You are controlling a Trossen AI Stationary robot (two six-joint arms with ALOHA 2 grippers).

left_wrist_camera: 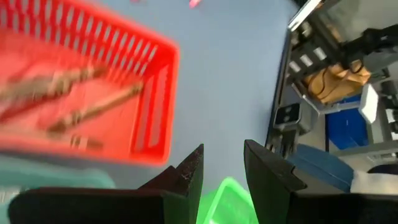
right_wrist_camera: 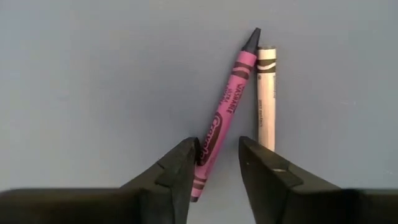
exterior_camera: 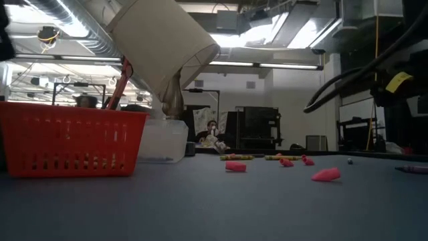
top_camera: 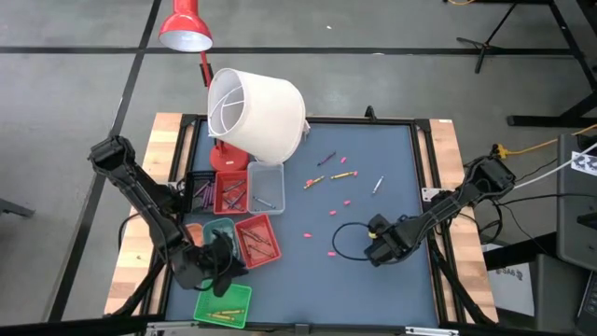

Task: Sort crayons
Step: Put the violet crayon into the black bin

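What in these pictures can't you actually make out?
- Right gripper, high view: the pink crayon and white crayon it works over are hidden under the arm.
- Left gripper, high view: its fingers blend into the dark arm.
- Red tray, left wrist view: the sticks inside are motion-blurred, colours unreadable.
- Green tray, left wrist view: mostly behind the fingers.

Even, soft light on the table, ceiling lights (exterior_camera: 267, 30) glaring — red tray (left_wrist_camera: 93, 93) motion-blurred

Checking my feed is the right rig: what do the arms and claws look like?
Two dark, near-black jointed arms. The left claw and right claw each have two matte black, wedge-shaped fingers. A black cable loops beside the right arm. A small yellow marking is visible on the right arm.
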